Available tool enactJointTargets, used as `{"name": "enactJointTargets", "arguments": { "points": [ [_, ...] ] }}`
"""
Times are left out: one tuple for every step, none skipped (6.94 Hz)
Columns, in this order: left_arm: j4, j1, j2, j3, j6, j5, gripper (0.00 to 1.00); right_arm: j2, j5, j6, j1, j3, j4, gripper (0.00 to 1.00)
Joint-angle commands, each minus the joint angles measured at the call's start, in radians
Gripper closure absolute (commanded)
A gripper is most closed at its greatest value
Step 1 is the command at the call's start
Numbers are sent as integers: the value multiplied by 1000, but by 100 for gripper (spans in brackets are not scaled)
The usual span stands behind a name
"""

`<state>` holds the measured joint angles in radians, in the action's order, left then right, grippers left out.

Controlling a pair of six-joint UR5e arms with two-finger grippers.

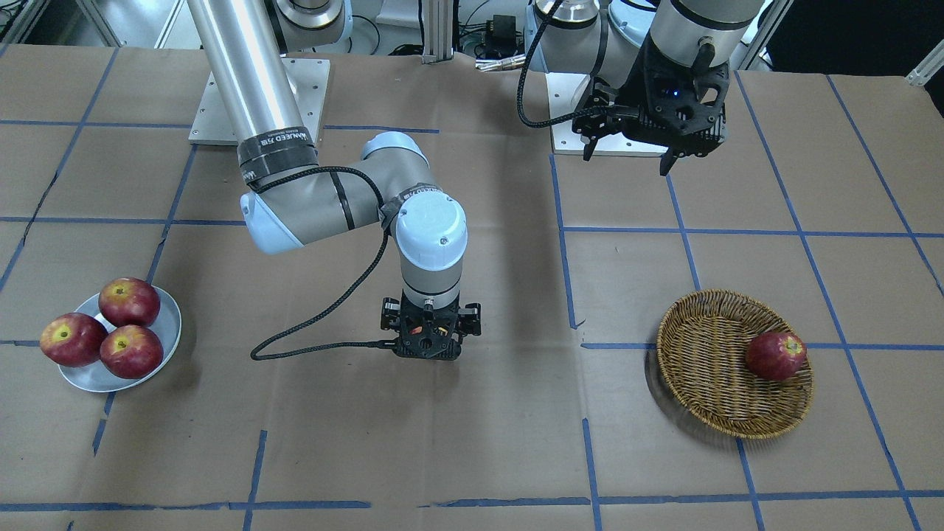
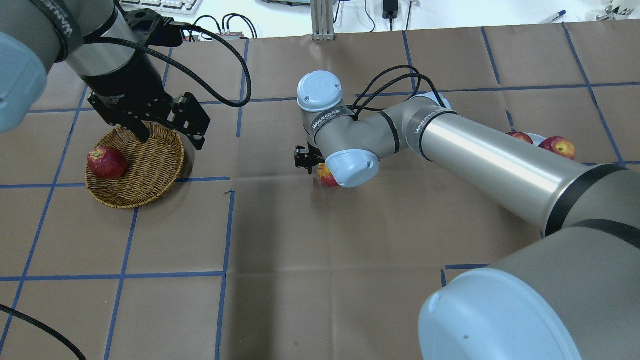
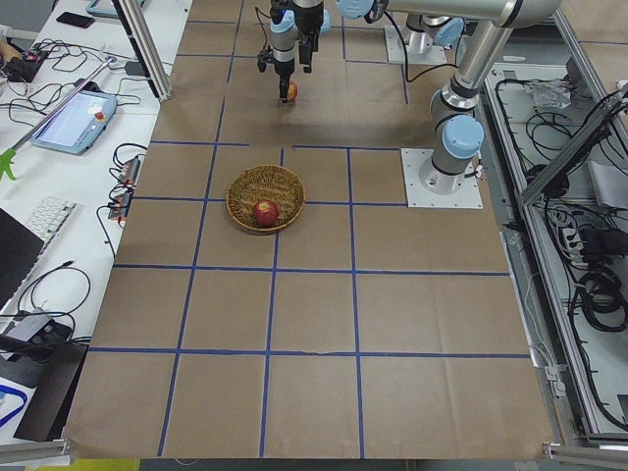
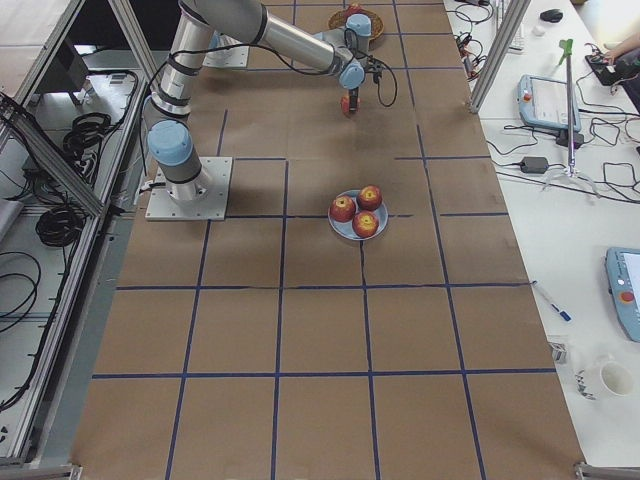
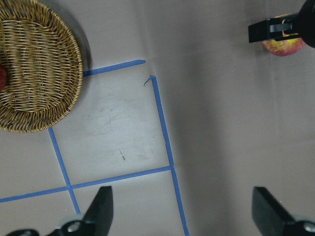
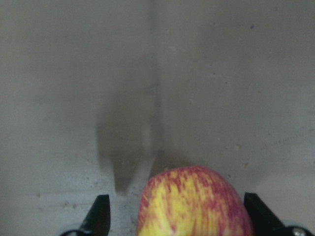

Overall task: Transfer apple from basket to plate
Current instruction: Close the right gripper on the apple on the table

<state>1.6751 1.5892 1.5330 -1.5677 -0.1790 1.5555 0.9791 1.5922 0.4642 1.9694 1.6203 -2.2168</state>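
The pinkish-red, yellow-streaked apple (image 6: 197,206) sits between the fingers of my right gripper (image 1: 431,343) at the middle of the table, and it also shows in the overhead view (image 2: 326,176). The right gripper is low over the table with its jaws spread wide; a gap shows between one finger and the apple. My left gripper (image 1: 627,158) is open and empty, raised beside the wicker basket (image 1: 708,354). The basket holds one darker red apple (image 1: 774,355). The grey-blue plate (image 1: 168,324) lies far off on my right side and carries three red apples.
The table is covered in brown paper with a grid of blue tape. The two arm bases (image 1: 258,96) stand at the robot's edge. The right arm's elbow and forearm (image 2: 450,145) stretch over the table between the plate and the centre.
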Motion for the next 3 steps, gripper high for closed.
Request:
{"name": "enactJointTargets", "arguments": {
  "points": [
    [-2,0,3,0,0,0,1,9,3,4,-3,0,9,43],
    [0,0,3,0,0,0,1,12,3,10,-3,0,9,51],
    [0,0,3,0,0,0,1,30,5,13,-6,-8,12,52]
  ]
}}
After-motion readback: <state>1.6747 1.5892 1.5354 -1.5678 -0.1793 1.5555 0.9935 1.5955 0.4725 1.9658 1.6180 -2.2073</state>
